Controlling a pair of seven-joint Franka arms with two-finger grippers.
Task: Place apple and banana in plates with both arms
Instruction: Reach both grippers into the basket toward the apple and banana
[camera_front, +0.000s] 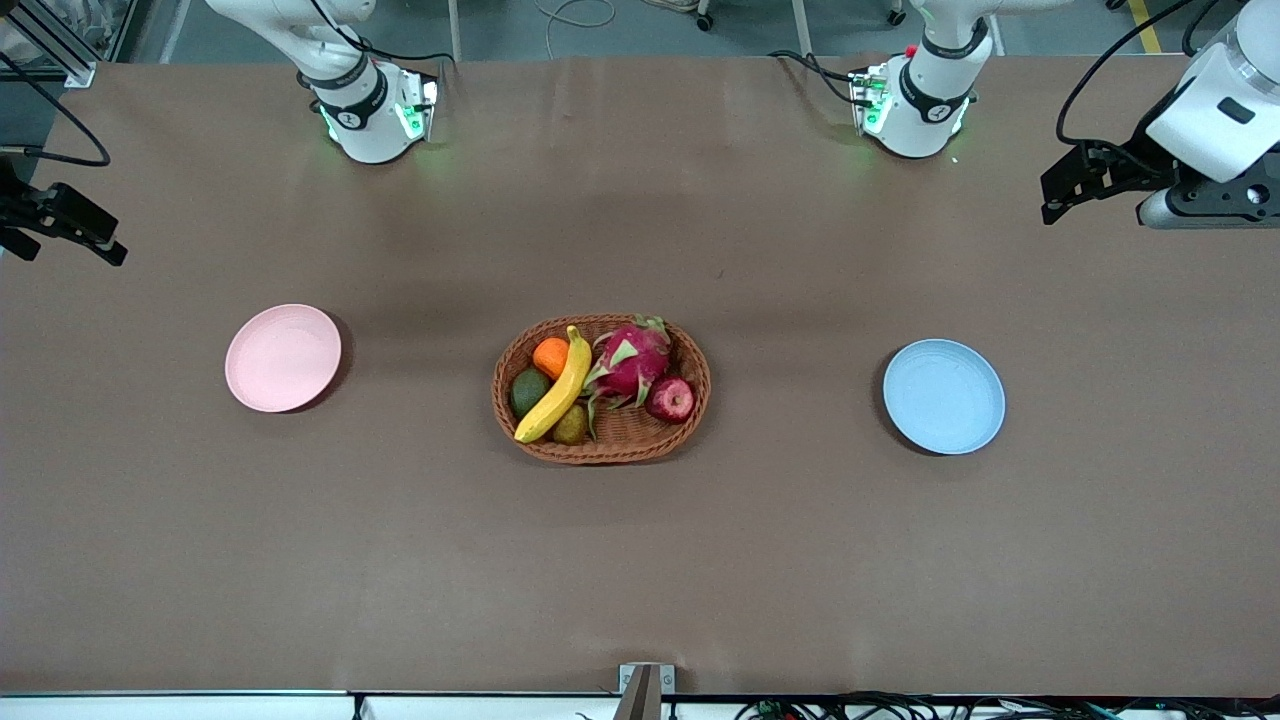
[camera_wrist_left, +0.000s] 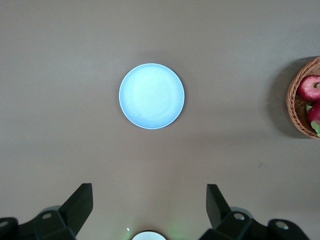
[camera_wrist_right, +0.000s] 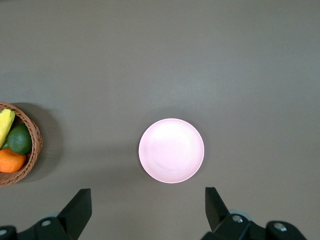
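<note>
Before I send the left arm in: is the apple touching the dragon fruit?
Touching. The front view shows the apple pressed against the dragon fruit in the basket, no gap between.

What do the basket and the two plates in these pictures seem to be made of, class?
Basket: brown woven wicker, with visible weave and a braided rim. Pink plate and blue plate: smooth, matte, evenly coloured with faint rings, probably plastic, though glazed ceramic cannot be ruled out.

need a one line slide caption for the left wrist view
Left hand open and empty, high over the bare blue plate; apple in the wicker basket at frame edge.
</note>
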